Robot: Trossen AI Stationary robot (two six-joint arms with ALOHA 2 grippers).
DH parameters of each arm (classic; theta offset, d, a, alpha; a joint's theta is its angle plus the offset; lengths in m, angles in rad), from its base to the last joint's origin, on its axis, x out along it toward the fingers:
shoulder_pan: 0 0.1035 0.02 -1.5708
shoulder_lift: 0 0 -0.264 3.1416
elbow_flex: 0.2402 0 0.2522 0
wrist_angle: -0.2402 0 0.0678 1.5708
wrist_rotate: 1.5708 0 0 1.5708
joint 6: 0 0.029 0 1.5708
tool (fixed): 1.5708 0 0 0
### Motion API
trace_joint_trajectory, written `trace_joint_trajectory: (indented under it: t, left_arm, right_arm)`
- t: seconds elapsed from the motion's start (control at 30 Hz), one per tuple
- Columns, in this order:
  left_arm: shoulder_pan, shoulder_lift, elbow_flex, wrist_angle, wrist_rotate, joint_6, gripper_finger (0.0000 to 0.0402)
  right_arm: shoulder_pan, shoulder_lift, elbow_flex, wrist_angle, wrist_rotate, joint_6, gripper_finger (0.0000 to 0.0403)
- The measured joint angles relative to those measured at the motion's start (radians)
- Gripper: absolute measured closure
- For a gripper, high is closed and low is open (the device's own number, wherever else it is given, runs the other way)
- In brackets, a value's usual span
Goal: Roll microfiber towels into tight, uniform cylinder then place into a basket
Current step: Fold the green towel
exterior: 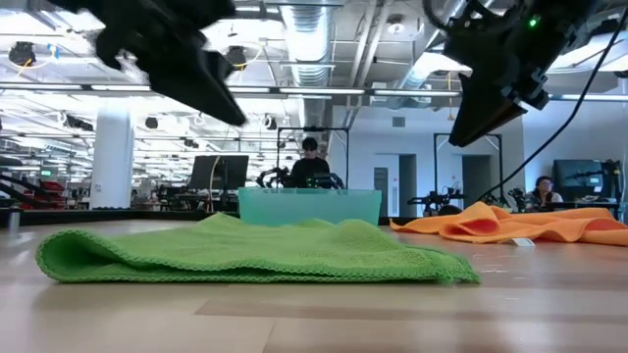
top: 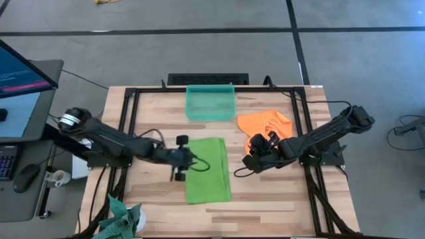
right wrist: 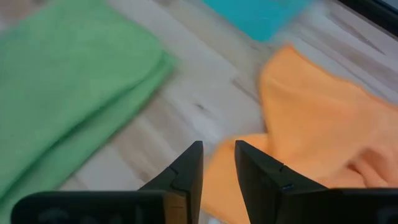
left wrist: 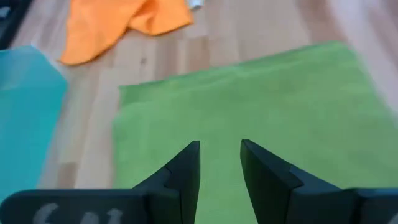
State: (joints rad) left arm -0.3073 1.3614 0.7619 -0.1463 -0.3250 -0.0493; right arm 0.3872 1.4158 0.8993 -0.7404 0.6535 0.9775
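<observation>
Both grippers, left [top: 188, 161] and right [top: 253, 154], hover narrowly parted and empty, over the green towel [top: 207, 169] mid-table and orange towel [top: 264, 123] right of the basket [top: 210, 101]; soft, limp cloth, best pinched at an edge.

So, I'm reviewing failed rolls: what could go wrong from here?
The green towel lies folded flat with a humped, uneven edge in the low view, so a roll may come out loose. The left gripper hangs above its left edge and may bunch it. The orange towel is crumpled by the right gripper; it may snag. The basket is narrow.
</observation>
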Motion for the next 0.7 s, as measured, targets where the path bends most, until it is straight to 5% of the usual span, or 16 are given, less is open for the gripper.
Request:
trace_joint_trajectory:
  t: [0.7]
  left_arm:
    - [-0.343, -0.039, 0.031, 0.215, -0.209, 0.116, 0.0292]
  right_arm:
    - [0.224, 0.013, 0.0, 0.734, -0.001, -0.936, 0.0287]
